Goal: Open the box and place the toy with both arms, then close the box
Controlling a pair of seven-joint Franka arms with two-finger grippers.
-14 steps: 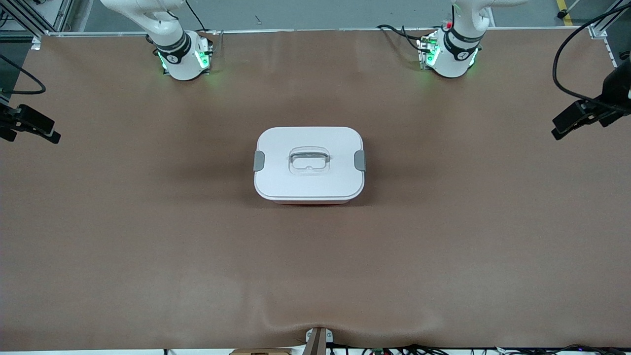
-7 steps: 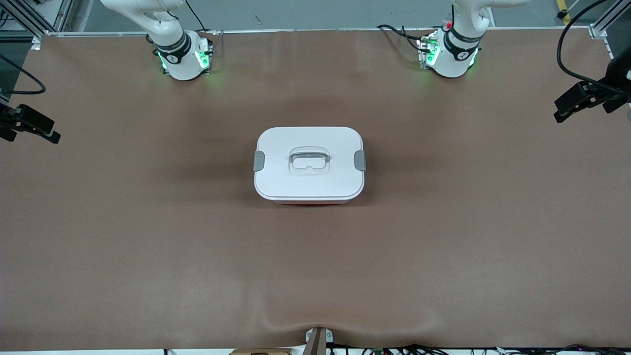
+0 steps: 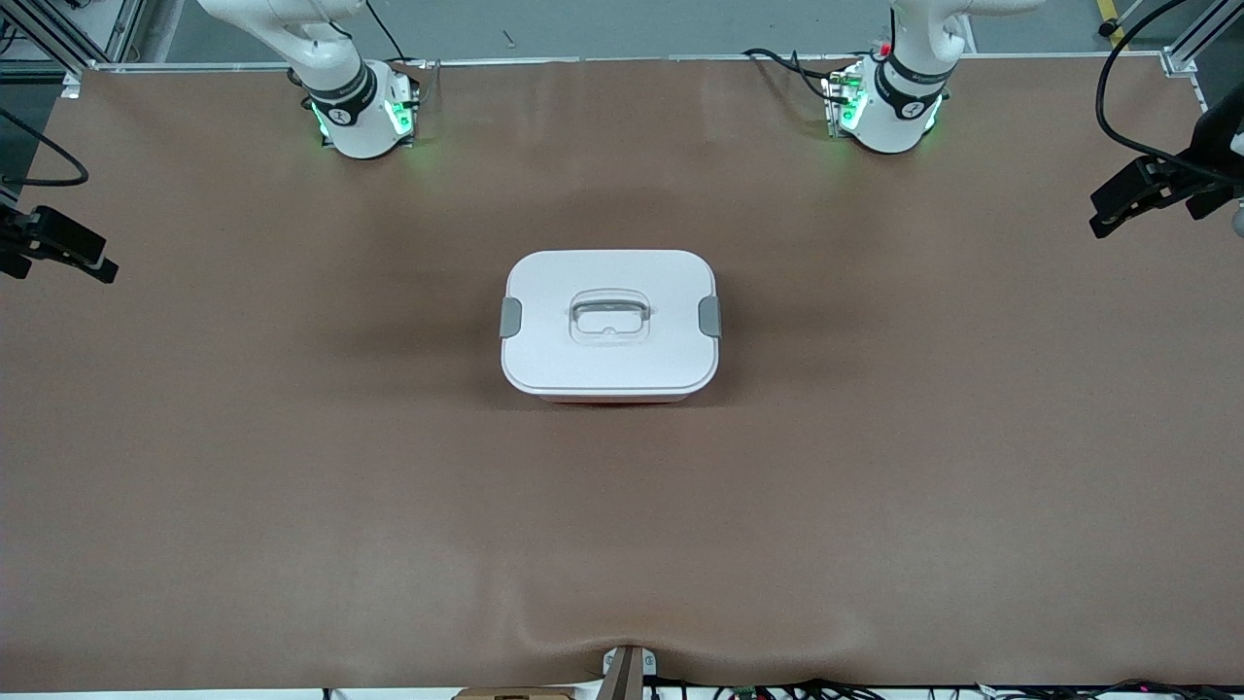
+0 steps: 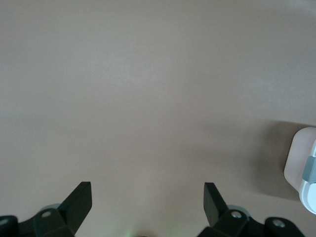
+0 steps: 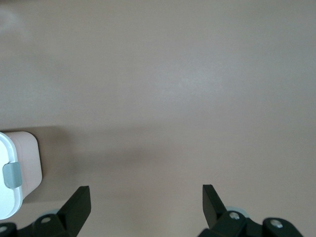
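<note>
Brown table cover (image 3: 292,467), grey floor (image 3: 622,24) past it, aluminium frame posts (image 3: 1191,44) at corners

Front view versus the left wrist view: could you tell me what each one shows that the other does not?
Only the front view shows the whole box with its lid on, handle, both grey clips, and the right gripper over the right arm's end of the table. Only the left wrist view shows the left gripper's open jaws from close up. Both show the brown table and one clip.
</note>
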